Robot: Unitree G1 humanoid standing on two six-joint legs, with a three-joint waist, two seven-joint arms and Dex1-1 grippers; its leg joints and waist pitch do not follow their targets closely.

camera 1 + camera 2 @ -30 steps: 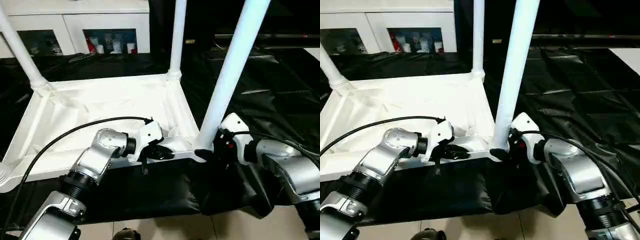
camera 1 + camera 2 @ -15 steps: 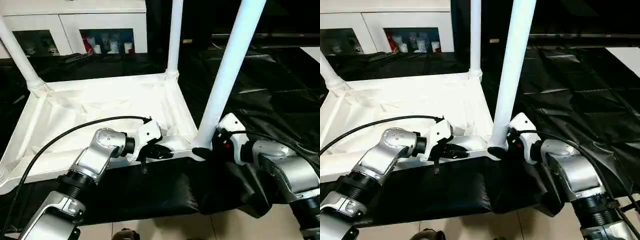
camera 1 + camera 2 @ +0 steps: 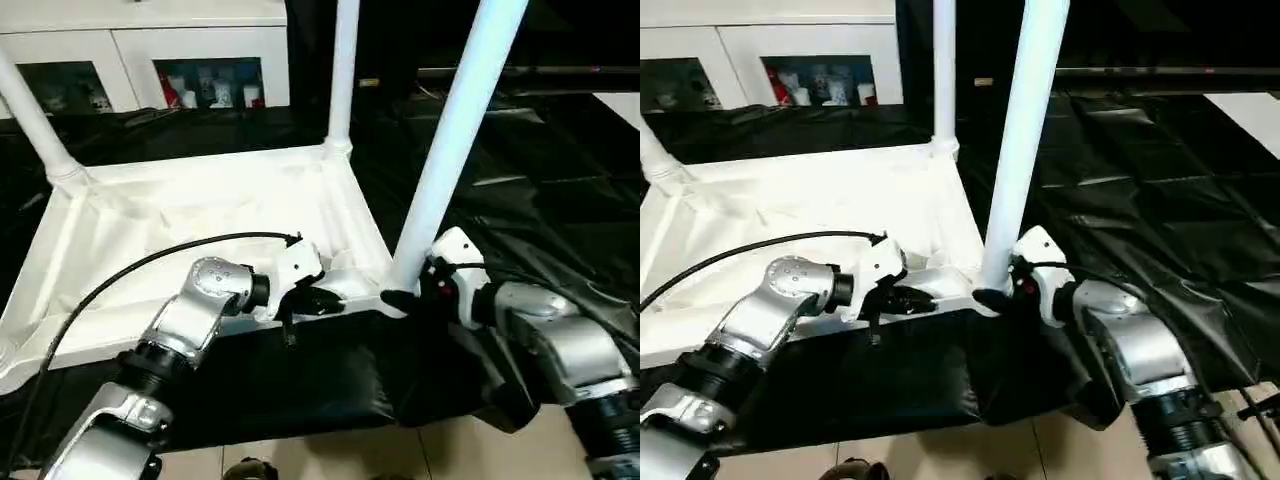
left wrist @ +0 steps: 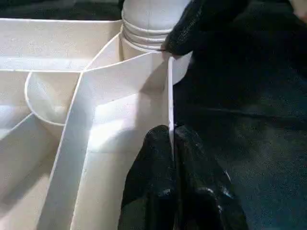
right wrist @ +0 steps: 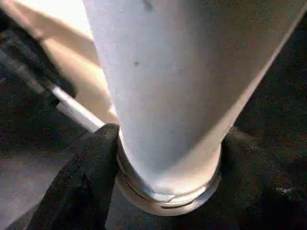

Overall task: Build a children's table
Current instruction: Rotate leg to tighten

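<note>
The children's table lies upside down on a black sheet, its white ribbed underside (image 3: 200, 210) facing up with legs standing in the corner sockets. My left gripper (image 3: 335, 300) is shut on the thin near rim (image 4: 169, 96), with a black finger (image 4: 153, 163) on each side of it. My right gripper (image 3: 400, 298) is clamped around the base of the near-right leg (image 3: 450, 140). Its fingers (image 5: 98, 158) press on opposite sides just above the socket collar (image 5: 168, 191). Two more legs stand at the far right corner (image 3: 343, 70) and the far left corner (image 3: 35, 115).
A white cabinet (image 3: 150, 50) with glass-fronted shelves stands behind the table. The black sheet (image 3: 540, 180) spreads out to the right and hangs over the near edge above the pale floor (image 3: 300, 455). A black cable (image 3: 130, 275) arcs over my left forearm.
My right gripper's fingers have drawn in around the base of the near-right leg. The left gripper keeps its hold on the rim. The view has shifted slightly.
</note>
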